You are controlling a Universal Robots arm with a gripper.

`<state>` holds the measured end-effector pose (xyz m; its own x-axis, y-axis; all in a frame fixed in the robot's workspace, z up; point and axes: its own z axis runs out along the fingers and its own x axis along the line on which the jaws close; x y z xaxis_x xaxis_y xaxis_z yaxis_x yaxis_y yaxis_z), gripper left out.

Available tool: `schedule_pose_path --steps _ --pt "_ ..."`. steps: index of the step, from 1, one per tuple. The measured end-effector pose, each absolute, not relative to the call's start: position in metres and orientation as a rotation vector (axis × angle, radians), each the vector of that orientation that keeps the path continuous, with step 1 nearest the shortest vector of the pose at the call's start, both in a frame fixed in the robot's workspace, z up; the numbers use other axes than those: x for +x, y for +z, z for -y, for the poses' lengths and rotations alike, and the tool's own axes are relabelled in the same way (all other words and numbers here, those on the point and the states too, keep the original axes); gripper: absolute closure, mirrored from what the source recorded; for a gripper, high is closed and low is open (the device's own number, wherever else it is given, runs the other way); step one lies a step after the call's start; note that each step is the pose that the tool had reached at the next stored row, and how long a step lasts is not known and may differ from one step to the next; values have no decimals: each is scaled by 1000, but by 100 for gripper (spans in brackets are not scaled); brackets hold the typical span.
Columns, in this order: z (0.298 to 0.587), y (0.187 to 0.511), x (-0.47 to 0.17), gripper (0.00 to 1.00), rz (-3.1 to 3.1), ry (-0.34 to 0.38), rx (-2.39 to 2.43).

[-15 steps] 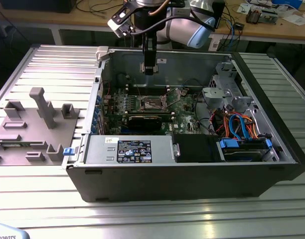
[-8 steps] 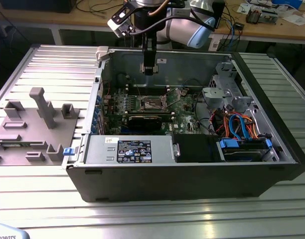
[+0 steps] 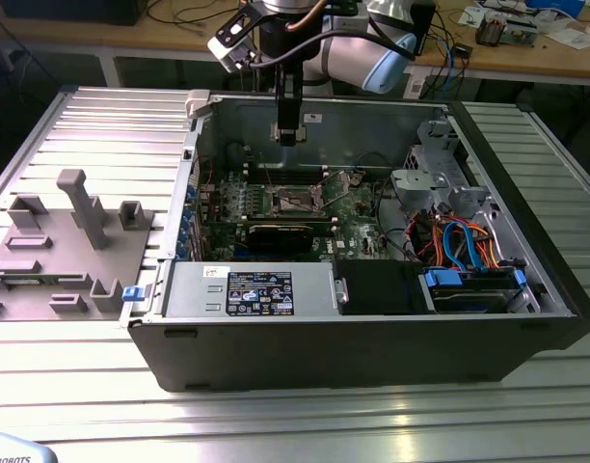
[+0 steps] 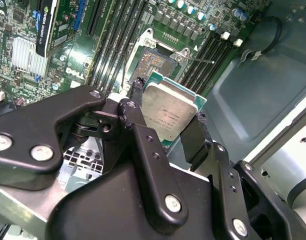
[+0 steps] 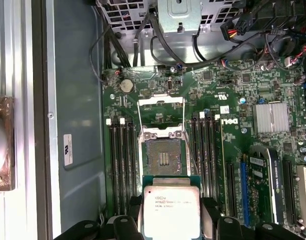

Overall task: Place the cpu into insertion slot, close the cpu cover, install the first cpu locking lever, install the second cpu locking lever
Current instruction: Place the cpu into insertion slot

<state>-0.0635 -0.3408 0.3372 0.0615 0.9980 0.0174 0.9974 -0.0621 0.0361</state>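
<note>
My pincer (image 4: 168,105) is clamped on the cpu (image 5: 171,212), held above the motherboard (image 5: 213,100) near the bare insertion slot (image 5: 164,157); the cpu cover (image 5: 160,107) stands open; seating, closing and both levers are not yet done, I judge.
</note>
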Motion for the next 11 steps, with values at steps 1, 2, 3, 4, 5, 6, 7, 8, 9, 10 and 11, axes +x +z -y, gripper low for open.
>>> schedule_pose_path --steps 1,2,3,4,5,6,7,8,9,10,11 --pt "341 337 -64 45 -2140 59 2280" --pt "341 337 -64 45 -2139 59 2281" --pt "341 337 -64 45 -2138 59 2282" --pt "341 337 -64 45 -2136 59 2283" --pt "341 337 -64 45 -2135 59 2284" --pt "341 337 -64 45 -2134 59 2285" --pt "341 337 -64 45 -2132 58 2286" --pt "341 337 -64 45 -2132 58 2287" --pt "341 337 -64 45 -2131 58 2288" --pt "341 337 -64 45 -2129 58 2289" --pt "341 337 -64 45 -2128 58 2290"
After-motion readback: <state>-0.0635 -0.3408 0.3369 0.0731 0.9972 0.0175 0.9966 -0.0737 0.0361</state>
